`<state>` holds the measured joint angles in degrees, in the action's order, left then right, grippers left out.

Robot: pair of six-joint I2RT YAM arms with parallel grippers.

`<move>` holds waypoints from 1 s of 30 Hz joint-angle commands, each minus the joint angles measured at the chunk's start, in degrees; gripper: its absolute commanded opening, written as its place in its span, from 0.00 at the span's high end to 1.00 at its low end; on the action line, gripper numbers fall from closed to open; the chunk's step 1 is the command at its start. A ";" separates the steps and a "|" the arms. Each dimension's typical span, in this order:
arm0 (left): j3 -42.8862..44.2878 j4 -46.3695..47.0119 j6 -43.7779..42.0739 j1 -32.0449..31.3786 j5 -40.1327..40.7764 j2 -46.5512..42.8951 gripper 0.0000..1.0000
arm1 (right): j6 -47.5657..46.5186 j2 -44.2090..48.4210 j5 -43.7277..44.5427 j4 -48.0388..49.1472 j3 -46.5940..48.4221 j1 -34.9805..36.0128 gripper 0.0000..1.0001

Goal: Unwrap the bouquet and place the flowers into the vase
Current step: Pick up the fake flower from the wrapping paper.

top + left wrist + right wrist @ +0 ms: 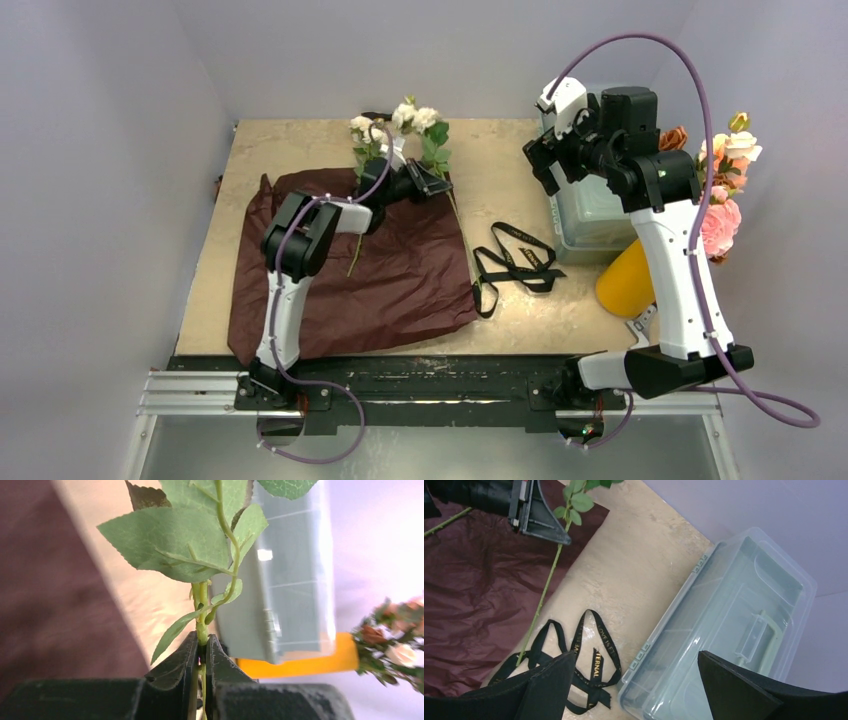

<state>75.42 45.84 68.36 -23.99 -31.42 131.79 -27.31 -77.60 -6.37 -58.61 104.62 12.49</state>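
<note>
The paper (380, 285) lies flat under my left arm and the ribbon (515, 262) is off, so I judge the unwrapping done and the step in hand is moving flowers. My left gripper (202, 645) is pressed together on a rose stem (202, 630) just below its leaves, with the white blooms (405, 122) beyond its tips. A second stem (544, 595) lies loose to its left. Further right, my right gripper (639, 690) hangs spread wide, holding nothing, above the clear box (734, 615). The vase (625, 285) sits well to the left gripper's right, past the box, with roses (725, 190) at its mouth. Next I need to lift, carry across and feed the stem end in.
</note>
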 commanded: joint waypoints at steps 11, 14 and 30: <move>7.89 1.40 -15.08 0.78 -11.16 -23.68 1.00 | 6.71 2.85 -13.73 3.90 7.50 0.30 0.03; 6.45 0.50 -21.56 0.70 -14.59 -27.77 1.00 | 9.55 2.78 -17.20 5.19 9.67 0.30 0.02; 9.42 -16.24 -47.76 -11.40 -29.26 -38.20 1.00 | 30.91 -1.39 -40.93 16.36 11.03 0.91 0.06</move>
<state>81.58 33.65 28.73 -33.58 -56.21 96.47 -2.11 -78.13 -39.03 -48.36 114.72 12.75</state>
